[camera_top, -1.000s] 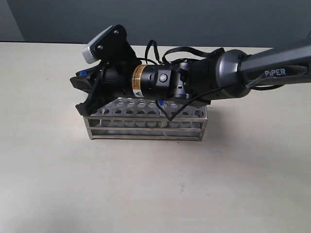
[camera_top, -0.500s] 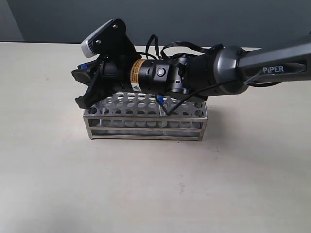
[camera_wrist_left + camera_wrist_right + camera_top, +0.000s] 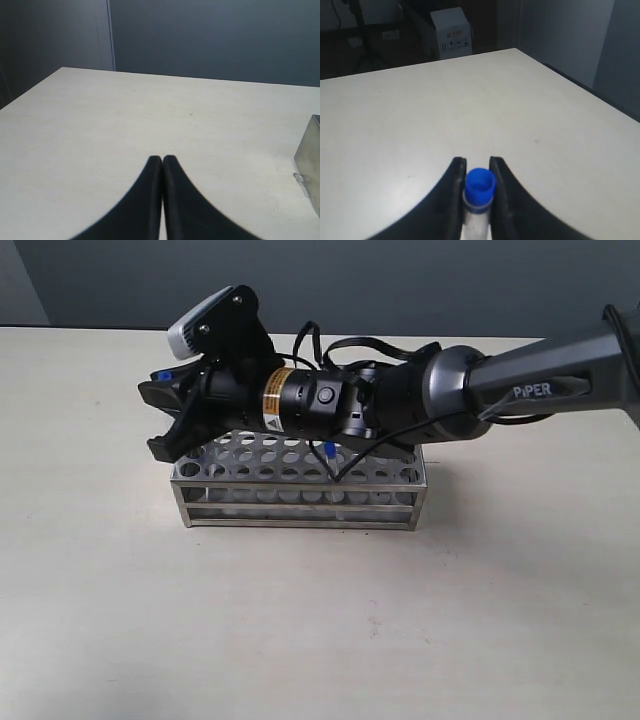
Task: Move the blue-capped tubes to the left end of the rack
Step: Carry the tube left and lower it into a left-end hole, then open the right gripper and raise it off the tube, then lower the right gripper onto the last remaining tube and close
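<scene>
And there was the right arm (image 3: 520,375), stretched clean across the rack (image 3: 300,502) from the right, its right fingers (image 3: 452,190) clamped on a tube (image 3: 479,187) just below its blue cap, pads squeezing both sides. High grip, sensible too: it left the clear body free to drop into a hole. In the exterior view that cap peeked out above the black fingers, out past the rack's left end and lifted off it, so this read as the carry stage with the lowering yet to come. The arm sat low over the rack's back rows and hid much of them; a second tube (image 3: 327,450) showed its blue cap mid-rack behind a dangling cable, and the others could not be made out. The rack itself was bright steel, a long box with rows of round holes on top and an open wire frame below, standing square on the pale, matt worktop (image 3: 300,640). The tube looked slick and thin, the cap a stubby ribless cylinder, so any tilt in the grip could have made it catch a hole's rim. The left fingers (image 3: 150,200), dark and curved, were pressed together tip to tip on nothing, parked over bare worktop, out of the way. Next call, as a judgement: line the tube upright over a left-end hole, then ease down
</scene>
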Available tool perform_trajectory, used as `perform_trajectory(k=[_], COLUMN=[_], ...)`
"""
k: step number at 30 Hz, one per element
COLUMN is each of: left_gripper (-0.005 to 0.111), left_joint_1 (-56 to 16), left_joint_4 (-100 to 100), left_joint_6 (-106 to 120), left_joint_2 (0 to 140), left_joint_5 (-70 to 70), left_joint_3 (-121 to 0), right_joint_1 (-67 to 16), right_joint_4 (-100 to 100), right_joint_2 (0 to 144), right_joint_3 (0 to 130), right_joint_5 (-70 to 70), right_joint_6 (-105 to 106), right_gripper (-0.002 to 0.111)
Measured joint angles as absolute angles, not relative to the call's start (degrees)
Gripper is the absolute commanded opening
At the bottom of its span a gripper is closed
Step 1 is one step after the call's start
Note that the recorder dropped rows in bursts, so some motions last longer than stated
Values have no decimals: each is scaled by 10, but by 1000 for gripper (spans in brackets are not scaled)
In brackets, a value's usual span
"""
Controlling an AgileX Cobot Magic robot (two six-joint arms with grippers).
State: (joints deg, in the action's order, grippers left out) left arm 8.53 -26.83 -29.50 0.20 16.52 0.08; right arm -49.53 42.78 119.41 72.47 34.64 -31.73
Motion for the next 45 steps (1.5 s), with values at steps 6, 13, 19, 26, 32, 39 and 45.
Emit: perform_trajectory(k=[6,13,19,26,32,39,45], left_gripper=[1,1,1,1,1,1,1], left_joint_1=[85,85,85,85,85,85,85], left_joint_4=[-268,-268,-268,-268,-268,-268,-268], left_joint_6=[-295,-295,-295,-295,-295,-295,-295], left_joint_2=[2,2,2,2,2,2,2], left_joint_5=[165,165,165,165,165,165,165], left_joint_3=[1,1,1,1,1,1,1], right_joint_1=[-496,-496,-496,-496,-496,-493,-471], right_joint_4=[429,441,443,444,430,399,382], right_joint_2=[1186,1179,1182,1186,1178,1076,973], right_joint_3=[726,721,721,721,720,688,582], right_joint_5=[325,257,250,229,208,162,161], right_joint_6=[-311,-302,-301,-299,-299,-301,-289], right_gripper=[0,0,8,47,46,43,43])
